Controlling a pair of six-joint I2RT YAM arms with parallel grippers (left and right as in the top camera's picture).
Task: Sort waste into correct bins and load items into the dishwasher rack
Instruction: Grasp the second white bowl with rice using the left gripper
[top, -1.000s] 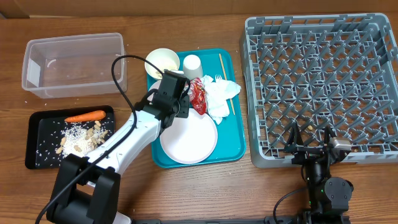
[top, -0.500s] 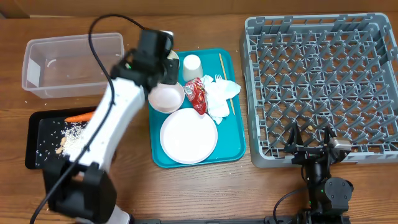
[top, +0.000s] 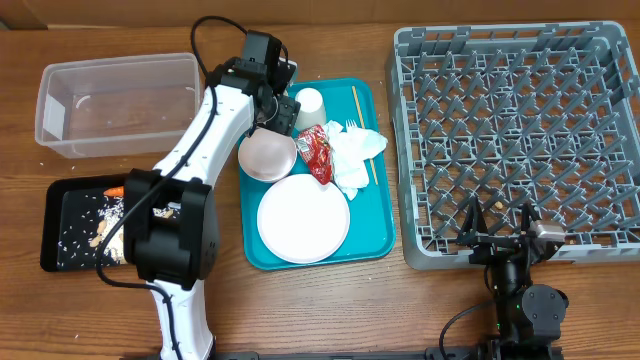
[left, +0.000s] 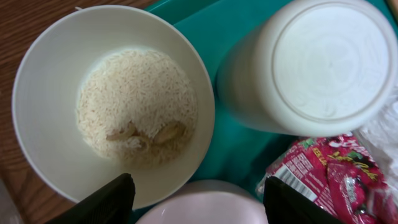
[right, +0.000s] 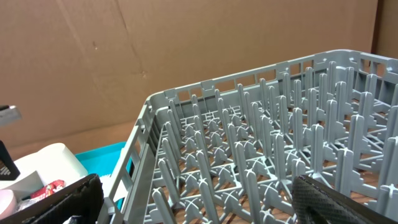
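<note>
My left gripper (left: 199, 210) (top: 277, 108) hangs open over the far left corner of the teal tray (top: 378, 225). Just ahead of its fingertips (left: 107, 202) sits a white bowl of rice and nut scraps (left: 68, 118). An empty pinkish-white bowl (left: 205, 208) (top: 267, 157) lies below, between the jaws, ungripped. Beside them are the white cup (left: 323, 62) (top: 309, 102) and red wrapper (left: 329, 180) (top: 318, 155). The plate (top: 303, 220), napkins (top: 356, 155) and wooden stick (top: 355, 110) lie on the tray. My right gripper (right: 199, 208) (top: 500, 238) stands open at the grey rack's (top: 520, 130) near edge.
The clear tub (top: 118, 100) stands at the far left. In front of it, the black tray (top: 62, 232) holds rice scraps and a carrot (top: 113, 190), mostly hidden by my left arm. Brown cardboard backs the table behind the rack (right: 261, 155).
My left gripper let go of the empty bowl on the tray, opened wider and swung to the far bowl of rice. The right arm has not moved.
</note>
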